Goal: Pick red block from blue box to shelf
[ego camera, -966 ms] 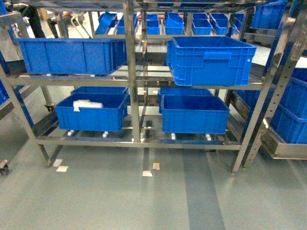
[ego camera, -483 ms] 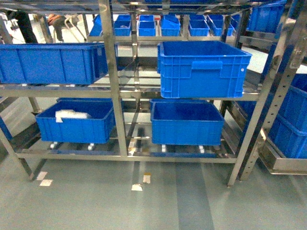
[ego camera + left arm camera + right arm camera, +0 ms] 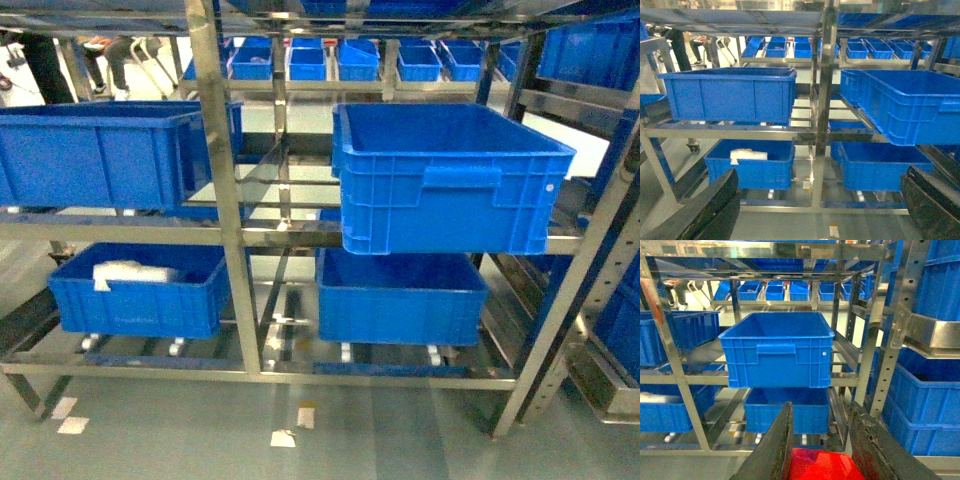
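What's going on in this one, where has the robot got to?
The robot is facing the shelf, a steel rack loaded with dark blue crates. In the right wrist view, the right hand has its fingers on either side of the red block, so the block appears to be carried and not yet set down. The left hand is open and empty. The blue box is visible in every view.
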Robot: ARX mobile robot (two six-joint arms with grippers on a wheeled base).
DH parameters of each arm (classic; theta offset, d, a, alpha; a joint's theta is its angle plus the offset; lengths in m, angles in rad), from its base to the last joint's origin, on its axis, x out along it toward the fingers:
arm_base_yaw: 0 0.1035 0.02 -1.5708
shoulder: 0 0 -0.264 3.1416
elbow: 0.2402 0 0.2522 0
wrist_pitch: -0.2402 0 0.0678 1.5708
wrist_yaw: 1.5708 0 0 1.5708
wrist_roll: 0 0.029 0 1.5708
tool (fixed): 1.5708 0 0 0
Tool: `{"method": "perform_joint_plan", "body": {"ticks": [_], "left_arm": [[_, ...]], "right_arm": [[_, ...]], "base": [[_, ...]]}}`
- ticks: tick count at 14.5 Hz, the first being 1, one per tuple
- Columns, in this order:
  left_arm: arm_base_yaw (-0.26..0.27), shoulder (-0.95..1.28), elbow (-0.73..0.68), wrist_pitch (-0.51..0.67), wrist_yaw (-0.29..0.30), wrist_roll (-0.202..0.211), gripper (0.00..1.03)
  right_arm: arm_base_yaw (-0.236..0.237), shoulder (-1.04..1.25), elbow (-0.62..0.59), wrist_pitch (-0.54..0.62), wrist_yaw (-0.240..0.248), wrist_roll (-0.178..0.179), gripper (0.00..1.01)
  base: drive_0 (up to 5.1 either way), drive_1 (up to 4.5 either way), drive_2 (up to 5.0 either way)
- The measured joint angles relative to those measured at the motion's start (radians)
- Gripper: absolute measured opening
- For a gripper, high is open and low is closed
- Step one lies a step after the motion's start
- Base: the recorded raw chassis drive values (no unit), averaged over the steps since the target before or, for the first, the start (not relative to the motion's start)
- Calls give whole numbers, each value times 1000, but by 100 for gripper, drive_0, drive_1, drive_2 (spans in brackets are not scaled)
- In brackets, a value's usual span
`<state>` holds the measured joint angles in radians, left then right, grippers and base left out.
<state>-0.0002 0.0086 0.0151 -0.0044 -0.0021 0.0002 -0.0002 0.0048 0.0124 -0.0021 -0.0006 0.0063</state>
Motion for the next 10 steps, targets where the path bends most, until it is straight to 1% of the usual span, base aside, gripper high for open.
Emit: {"method": "perform_joint_plan", "body": {"ticks": [8, 10], "left_arm": [[-1, 0, 0, 4, 1, 0, 98], [-1, 0, 0, 2, 1, 0, 98]], "right_arm": [[0, 0, 0, 0, 0, 0, 28], [0, 0, 0, -2, 0, 0, 28]], "base": [[-141, -141, -141], [-6, 412, -424]]}}
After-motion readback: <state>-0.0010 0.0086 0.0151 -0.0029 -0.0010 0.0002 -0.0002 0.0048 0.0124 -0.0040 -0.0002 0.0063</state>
